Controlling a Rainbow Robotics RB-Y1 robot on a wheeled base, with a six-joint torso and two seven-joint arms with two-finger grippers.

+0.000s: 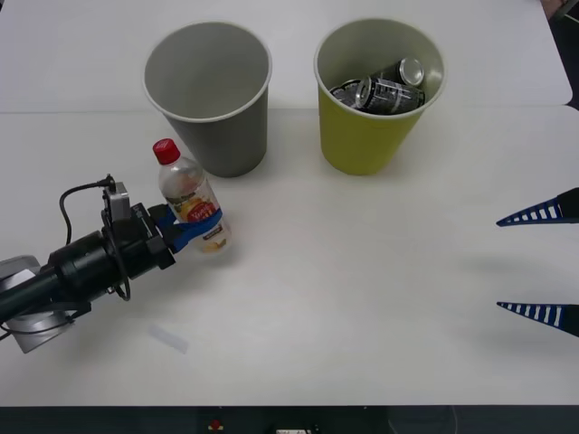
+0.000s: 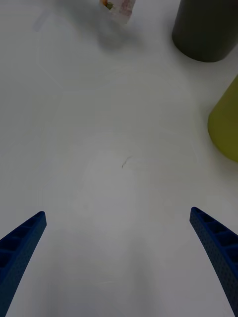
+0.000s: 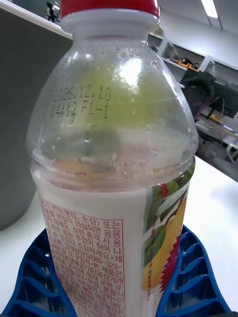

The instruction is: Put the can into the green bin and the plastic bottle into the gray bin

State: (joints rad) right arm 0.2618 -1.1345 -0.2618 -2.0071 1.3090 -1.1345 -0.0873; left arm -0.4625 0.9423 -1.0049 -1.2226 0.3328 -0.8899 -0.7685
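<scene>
We see the left end effector (image 1: 197, 231) closed around the plastic bottle (image 1: 191, 203), its blue ribbed fingers (image 3: 34, 277) pressed to either side of the bottle's lower body at the label. The bottle stands roughly upright, leaning a little, on the white worktop (image 1: 362, 298), just in front of the gray bin (image 1: 210, 95) and to the left of the green bin (image 1: 380, 95). We cannot tell whether its base touches the worktop or sits just above it.

In the left wrist view we make out the bottle's clear, rounded shoulder with a printed date code, a red screw cap (image 3: 109, 6), and a label with small printed text and a fruit picture in yellow and green. Fine droplets cling inside the clear plastic. The fingers show an open lattice pattern where they cradle the bottle.

Both bins are smooth, tapered round cups with pale rims, standing side by side at the far part of the worktop, apart from each other. We see a lighter gray interior in the gray bin. Inside the green bin lie dark metal cans (image 1: 384, 89) with silver ends, resting on their sides.

The right end effector (image 1: 540, 262) sits at the right edge of the worktop, well apart from the bottle and the bins, its two blue fingers spread wide with nothing between them. The worktop is matte and pale, with a faint scuff (image 2: 126, 162).
</scene>
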